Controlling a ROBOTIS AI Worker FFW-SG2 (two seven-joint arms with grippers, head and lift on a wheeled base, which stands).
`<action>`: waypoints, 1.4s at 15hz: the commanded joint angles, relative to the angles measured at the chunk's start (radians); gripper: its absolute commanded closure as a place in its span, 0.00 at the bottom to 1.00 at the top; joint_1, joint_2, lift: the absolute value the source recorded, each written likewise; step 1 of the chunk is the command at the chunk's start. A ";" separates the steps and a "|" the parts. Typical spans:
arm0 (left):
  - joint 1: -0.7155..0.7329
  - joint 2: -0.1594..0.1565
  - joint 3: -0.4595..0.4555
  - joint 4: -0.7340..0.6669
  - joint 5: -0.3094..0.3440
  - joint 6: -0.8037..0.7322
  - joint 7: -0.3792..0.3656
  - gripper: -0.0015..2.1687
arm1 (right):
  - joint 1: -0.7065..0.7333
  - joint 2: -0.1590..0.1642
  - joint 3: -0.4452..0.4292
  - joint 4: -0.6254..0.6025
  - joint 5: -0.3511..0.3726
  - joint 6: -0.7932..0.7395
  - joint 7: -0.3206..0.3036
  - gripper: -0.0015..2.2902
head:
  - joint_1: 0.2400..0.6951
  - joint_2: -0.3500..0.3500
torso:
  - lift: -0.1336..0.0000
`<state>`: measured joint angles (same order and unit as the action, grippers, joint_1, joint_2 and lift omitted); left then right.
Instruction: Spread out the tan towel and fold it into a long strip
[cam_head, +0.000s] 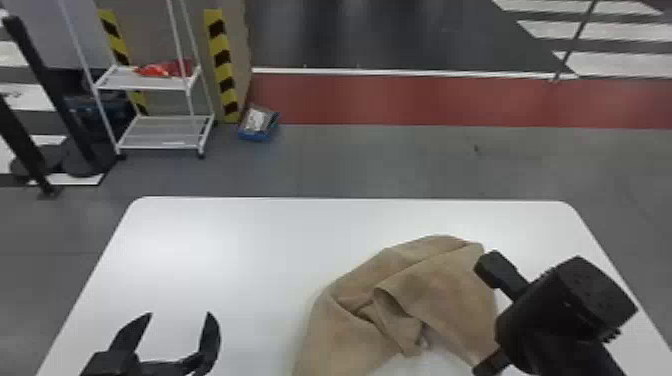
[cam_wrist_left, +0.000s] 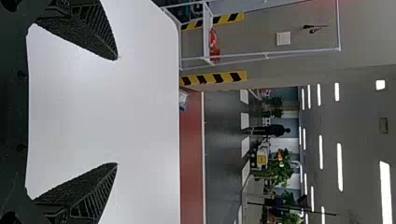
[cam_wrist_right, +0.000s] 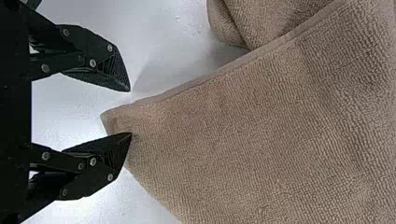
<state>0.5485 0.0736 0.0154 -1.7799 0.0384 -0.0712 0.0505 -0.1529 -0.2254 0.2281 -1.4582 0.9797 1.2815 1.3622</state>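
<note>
The tan towel (cam_head: 440, 280) lies bunched in a curved heap on the right half of the white table, with a folded flap near its middle. At the table's front left, my left gripper (cam_head: 177, 320) stands open, apart from the towel; in the left wrist view the left gripper (cam_wrist_left: 116, 111) has nothing between its fingers. Over the towel's right edge is my right gripper (cam_head: 487, 320), pointing down. In the right wrist view the right gripper (cam_wrist_right: 130, 112) is open around a corner of the towel (cam_wrist_right: 243, 130), one fingertip overlapping the cloth.
The white table (cam_head: 210, 250) has bare surface left of the towel. Beyond its far edge stand a white wire shelf (cam_head: 160, 132) and a blue box (cam_head: 257, 122) on the floor.
</note>
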 joint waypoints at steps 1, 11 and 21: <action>-0.001 0.000 0.000 0.000 0.000 0.000 0.000 0.03 | -0.007 0.000 0.004 0.015 0.011 -0.003 0.005 0.29 | 1.00 0.45 | 1.00; -0.001 0.000 -0.002 -0.006 -0.003 0.003 -0.001 0.03 | -0.020 -0.005 -0.024 0.024 0.027 0.009 0.005 0.75 | 1.00 0.42 | 1.00; -0.007 0.000 -0.008 -0.001 -0.035 0.046 -0.267 0.07 | -0.070 0.000 -0.354 -0.274 -0.217 0.132 0.005 0.78 | 1.00 0.32 | 1.00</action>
<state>0.5427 0.0736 0.0076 -1.7797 0.0214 -0.0532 -0.1654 -0.1898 -0.2269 -0.1090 -1.7252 0.7900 1.3733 1.3622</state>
